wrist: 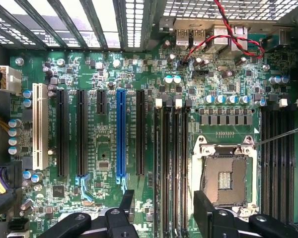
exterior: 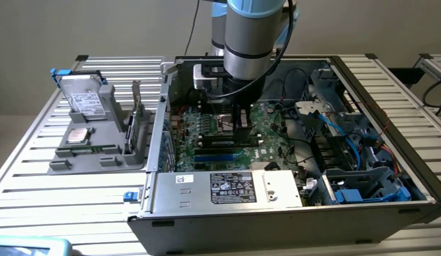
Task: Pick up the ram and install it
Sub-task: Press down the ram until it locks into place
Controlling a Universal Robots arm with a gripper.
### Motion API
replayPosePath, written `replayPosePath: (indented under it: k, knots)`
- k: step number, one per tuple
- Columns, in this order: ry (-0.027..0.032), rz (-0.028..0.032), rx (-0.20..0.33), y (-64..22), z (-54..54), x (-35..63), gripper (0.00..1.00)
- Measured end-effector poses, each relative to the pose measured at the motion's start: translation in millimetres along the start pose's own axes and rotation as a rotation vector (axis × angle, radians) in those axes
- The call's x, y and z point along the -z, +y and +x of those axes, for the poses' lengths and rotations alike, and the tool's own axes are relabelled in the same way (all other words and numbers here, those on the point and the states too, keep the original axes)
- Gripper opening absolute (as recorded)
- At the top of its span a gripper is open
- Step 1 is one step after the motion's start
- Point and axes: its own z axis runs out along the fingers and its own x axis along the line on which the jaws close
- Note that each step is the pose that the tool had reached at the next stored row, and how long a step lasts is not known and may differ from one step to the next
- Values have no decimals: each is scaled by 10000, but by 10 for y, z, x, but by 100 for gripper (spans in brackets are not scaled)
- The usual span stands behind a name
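The tool (exterior: 241,132) (jaws apart, gripping nothing) hangs just above the ram (exterior: 226,143) seated in the motherboard (exterior: 274,130).

The gripper (wrist: 164,198) hangs over the motherboard (wrist: 104,144) with its two black fingers (wrist: 123,210) spread wide, and they hold nothing. Under the gap between them run long black memory slots (wrist: 171,163), with white clips at the far ends. Just beside one finger lies the CPU socket (wrist: 223,178). Beyond the other finger stands a blue slot (wrist: 121,134) and, further out, a white slot (wrist: 39,126). Far ahead, red and black wires (wrist: 228,29) cross the ports.
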Motion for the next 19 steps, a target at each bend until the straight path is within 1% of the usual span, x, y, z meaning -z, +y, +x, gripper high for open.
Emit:
replayPosePath:
  k: [9, 13, 16, 19]
  knots:
    - [0, 1, -11, 0, 0, 0, 59]
    - [3, 9, -112, 0, -1, 17, 59]
    - [-3, 33, -373, 0, -2, 22, 59]
    - [-2, 66, -758, 0, -2, 24, 59]
